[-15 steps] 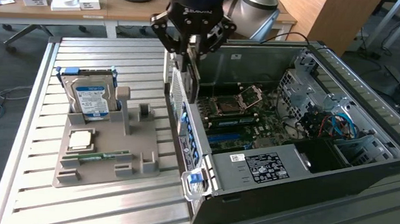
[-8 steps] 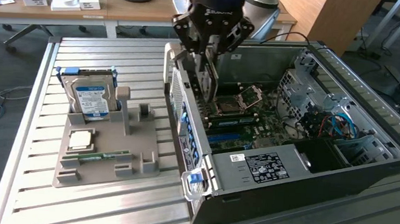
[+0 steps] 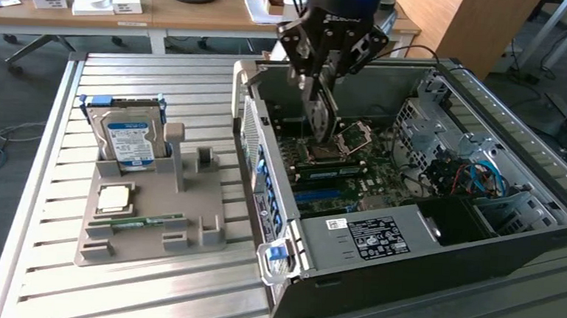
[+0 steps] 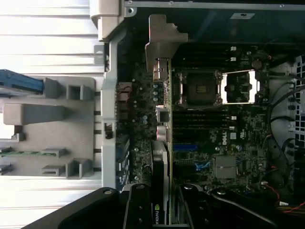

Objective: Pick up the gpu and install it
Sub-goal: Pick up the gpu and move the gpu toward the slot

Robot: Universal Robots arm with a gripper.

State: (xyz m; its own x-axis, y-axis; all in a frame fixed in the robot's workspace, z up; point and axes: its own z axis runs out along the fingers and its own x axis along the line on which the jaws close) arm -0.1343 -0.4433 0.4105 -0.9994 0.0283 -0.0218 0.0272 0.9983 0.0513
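My gripper (image 3: pixel 318 81) hangs above the open computer case (image 3: pixel 476 237), shut on the gpu (image 3: pixel 319 115). The card hangs on edge from the fingers, its lower edge well above the motherboard (image 3: pixel 361 175) and beside the open CPU socket (image 3: pixel 352 139). In the wrist view the gpu (image 4: pixel 164 138) runs edge-on away from the gripper (image 4: pixel 163 212), and its silver end bracket (image 4: pixel 162 40) reaches toward the case's rear wall. The card's edge does not touch a slot.
A grey parts holder (image 3: pixel 151 228) stands on the slatted table to the exterior view's left of the case. It carries a blue-labelled hard drive (image 3: pixel 131 142), a CPU chip (image 3: pixel 113 198) and a green RAM stick (image 3: pixel 147 221). Drive cages and cables (image 3: pixel 470 178) fill the case's far side.
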